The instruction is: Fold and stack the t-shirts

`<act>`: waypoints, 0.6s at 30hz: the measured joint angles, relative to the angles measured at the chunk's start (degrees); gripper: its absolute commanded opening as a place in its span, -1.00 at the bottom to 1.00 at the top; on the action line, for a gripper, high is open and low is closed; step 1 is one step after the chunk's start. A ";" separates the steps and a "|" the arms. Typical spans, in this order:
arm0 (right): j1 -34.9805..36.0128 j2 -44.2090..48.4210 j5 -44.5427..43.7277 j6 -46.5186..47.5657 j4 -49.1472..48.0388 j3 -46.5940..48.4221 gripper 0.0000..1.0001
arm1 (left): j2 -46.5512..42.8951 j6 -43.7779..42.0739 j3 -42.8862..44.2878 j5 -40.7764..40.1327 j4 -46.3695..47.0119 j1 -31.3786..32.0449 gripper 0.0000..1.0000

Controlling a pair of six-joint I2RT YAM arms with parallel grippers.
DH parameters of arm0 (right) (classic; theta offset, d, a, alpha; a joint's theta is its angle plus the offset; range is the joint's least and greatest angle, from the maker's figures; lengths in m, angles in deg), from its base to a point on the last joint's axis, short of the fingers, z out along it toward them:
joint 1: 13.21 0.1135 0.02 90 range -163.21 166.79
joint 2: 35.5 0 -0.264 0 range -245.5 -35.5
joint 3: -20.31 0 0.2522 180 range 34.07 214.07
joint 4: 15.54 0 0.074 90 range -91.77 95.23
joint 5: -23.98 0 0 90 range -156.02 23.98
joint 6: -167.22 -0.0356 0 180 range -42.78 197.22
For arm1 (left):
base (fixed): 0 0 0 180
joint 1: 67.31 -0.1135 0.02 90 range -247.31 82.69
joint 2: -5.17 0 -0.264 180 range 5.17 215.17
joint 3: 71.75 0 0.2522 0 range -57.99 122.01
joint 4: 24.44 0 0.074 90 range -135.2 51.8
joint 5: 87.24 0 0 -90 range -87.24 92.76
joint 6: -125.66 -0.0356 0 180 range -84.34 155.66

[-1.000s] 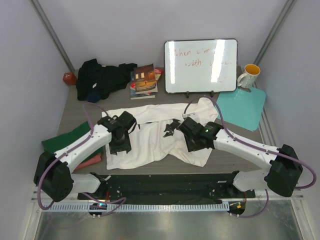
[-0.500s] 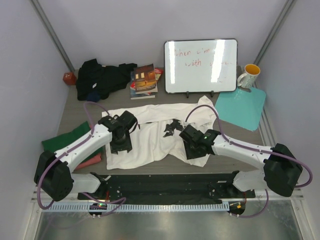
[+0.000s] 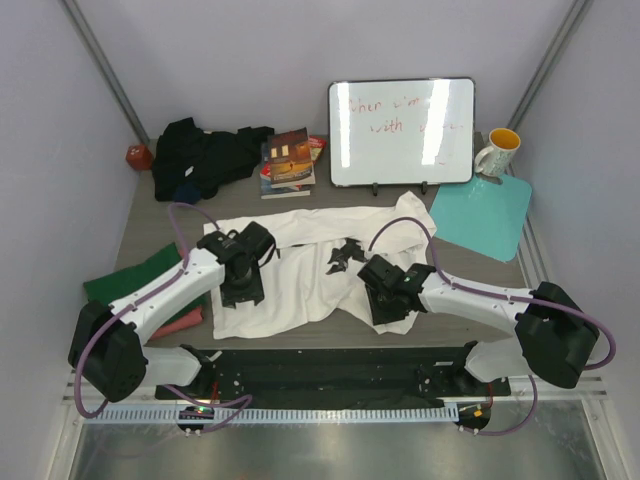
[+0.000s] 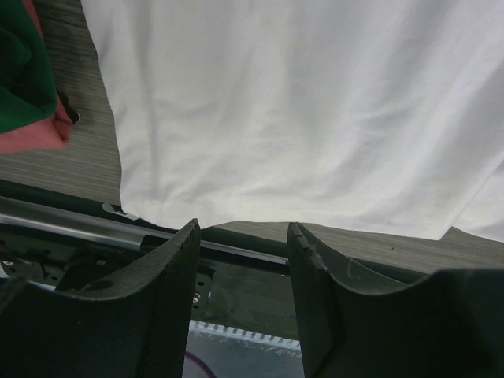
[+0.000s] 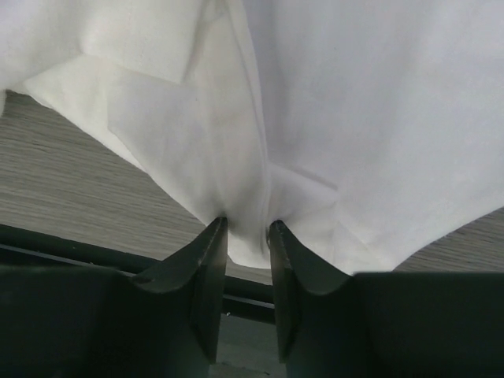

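Two right jaws, narrowly parted, are closed on a bunched fold at the near edge of the white t-shirt (image 5: 354, 94), which is spread across the middle of the desk (image 3: 140, 235). The left jaws are held about half open at the shirt's near hem, with nothing gripped between them. A dark green t-shirt (image 3: 125, 280) is laid at the desk's left edge, and black t-shirts (image 3: 200, 155) are heaped at the back left.

Soft, matt white cloth t-shirt (image 3: 300, 280) — on a grained, seemingly wooden table (image 3: 140, 225).
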 measured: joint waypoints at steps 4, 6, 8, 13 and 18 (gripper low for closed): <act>0.00 0.00 0.48 0.00 -0.52 0.00 -0.78 | 0.37 0.00 0.02 0.00 0.09 0.22 -0.02; 0.00 0.02 0.61 -0.04 -0.57 0.00 -0.81 | 0.68 -0.02 0.00 0.00 0.11 0.24 -0.01; 0.00 0.04 0.59 -0.11 -0.31 0.13 -0.86 | 1.01 0.00 0.00 0.00 0.11 0.26 0.00; 0.00 0.90 0.15 0.00 2.67 2.78 -0.96 | 1.16 0.15 0.00 -0.57 0.02 0.42 0.04; 0.00 3.45 -1.99 0.46 6.12 8.11 -0.98 | 1.16 2.16 0.00 -3.85 -2.29 0.48 0.15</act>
